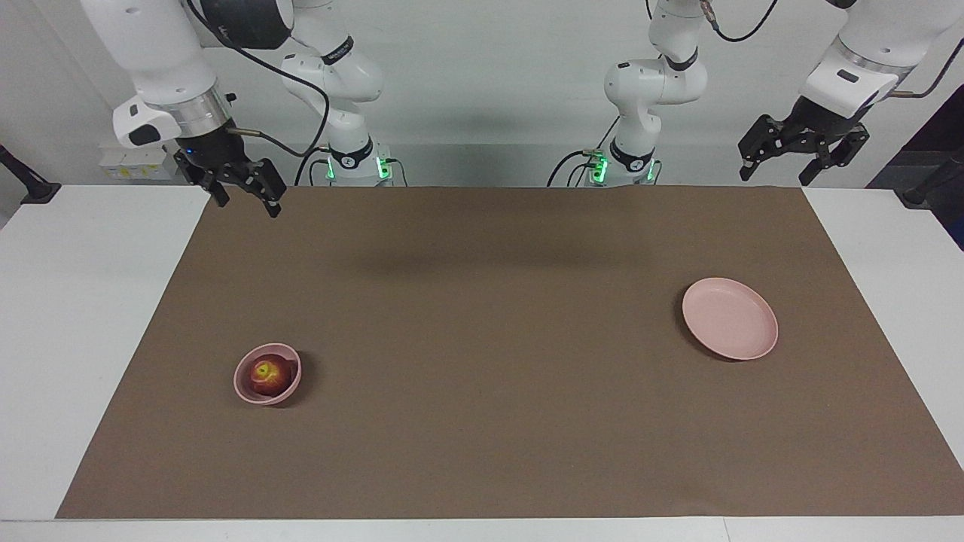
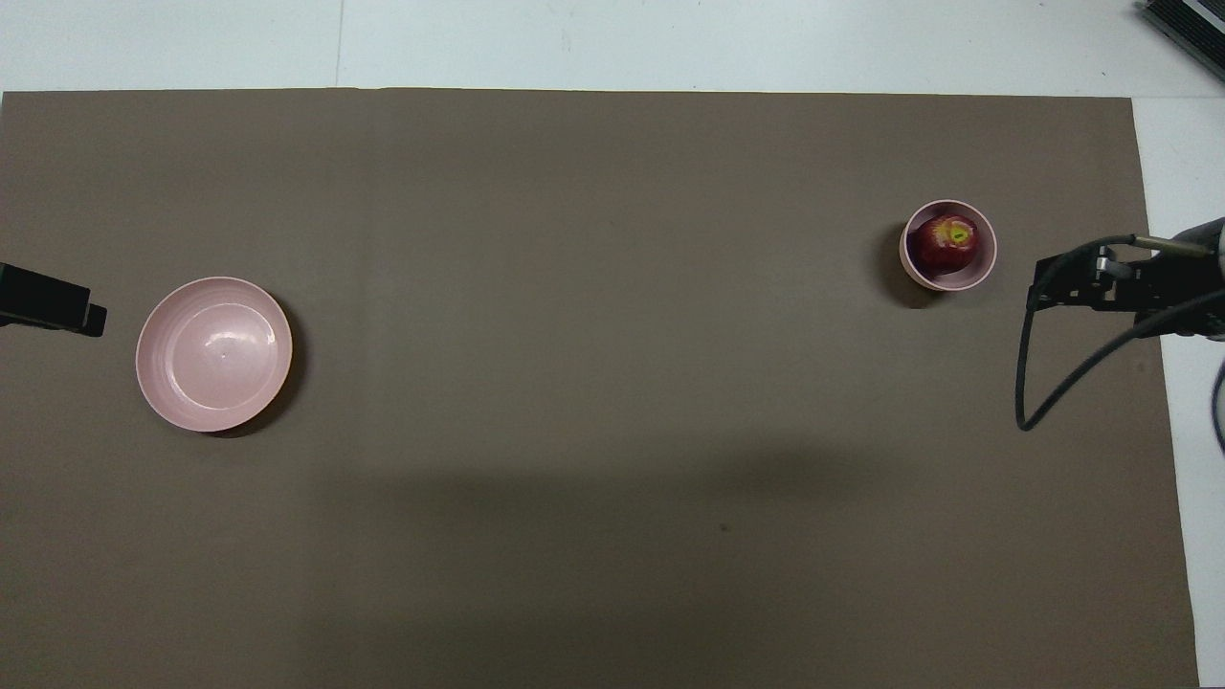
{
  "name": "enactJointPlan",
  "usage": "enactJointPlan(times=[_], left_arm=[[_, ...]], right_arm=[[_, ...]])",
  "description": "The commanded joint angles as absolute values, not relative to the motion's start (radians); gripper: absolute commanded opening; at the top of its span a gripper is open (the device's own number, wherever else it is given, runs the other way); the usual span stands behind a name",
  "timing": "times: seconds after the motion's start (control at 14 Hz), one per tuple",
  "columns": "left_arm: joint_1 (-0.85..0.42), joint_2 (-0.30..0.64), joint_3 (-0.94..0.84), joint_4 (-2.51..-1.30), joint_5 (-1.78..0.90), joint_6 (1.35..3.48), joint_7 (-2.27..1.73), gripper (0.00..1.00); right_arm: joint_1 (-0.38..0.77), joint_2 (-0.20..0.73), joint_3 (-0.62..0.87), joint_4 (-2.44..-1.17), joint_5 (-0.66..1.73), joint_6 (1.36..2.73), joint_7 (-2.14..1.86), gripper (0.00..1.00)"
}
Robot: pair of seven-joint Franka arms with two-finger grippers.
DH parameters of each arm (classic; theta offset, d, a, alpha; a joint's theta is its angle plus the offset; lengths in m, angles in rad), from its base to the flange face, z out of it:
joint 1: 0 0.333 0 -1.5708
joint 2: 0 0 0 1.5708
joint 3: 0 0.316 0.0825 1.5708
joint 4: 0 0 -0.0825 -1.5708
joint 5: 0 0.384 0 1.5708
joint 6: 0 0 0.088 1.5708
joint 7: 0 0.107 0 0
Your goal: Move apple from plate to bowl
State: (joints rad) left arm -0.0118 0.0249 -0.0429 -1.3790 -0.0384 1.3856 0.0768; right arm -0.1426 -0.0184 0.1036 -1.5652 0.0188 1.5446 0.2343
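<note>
My right fingers (image 1: 241, 197) hang spread and empty, raised over the brown mat's edge. The small dark-red apple (image 1: 268, 373) sits in the deep pale-pink bowl (image 1: 248, 387). My left fingers (image 1: 776, 172) wait spread.

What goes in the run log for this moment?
dark-red apple: in small pink bowl | flat pink plate: bare | right gripper: open, raised | left gripper: open, waiting

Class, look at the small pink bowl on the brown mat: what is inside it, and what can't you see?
Inside the bowl sits the apple, dark red, its yellow stem end facing up. The apple covers the bowl's bottom, so whatever lies beneath it cannot be seen.
</note>
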Motion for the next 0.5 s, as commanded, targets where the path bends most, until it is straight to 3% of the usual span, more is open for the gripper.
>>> enactJointPlan(times=[0.0,0.43], left_arm=[[-0.003,0.023,-0.044,-1.362,-0.055,1.364,0.077,1.0],[-0.003,0.023,-0.044,-1.362,-0.055,1.364,0.077,1.0]], right_arm=[[-0.158,-0.024,0.107,-1.545,0.035,1.505,0.16,1.0],[-0.123,-0.021,0.059,-1.539,0.058,1.499,0.147,1.0]])
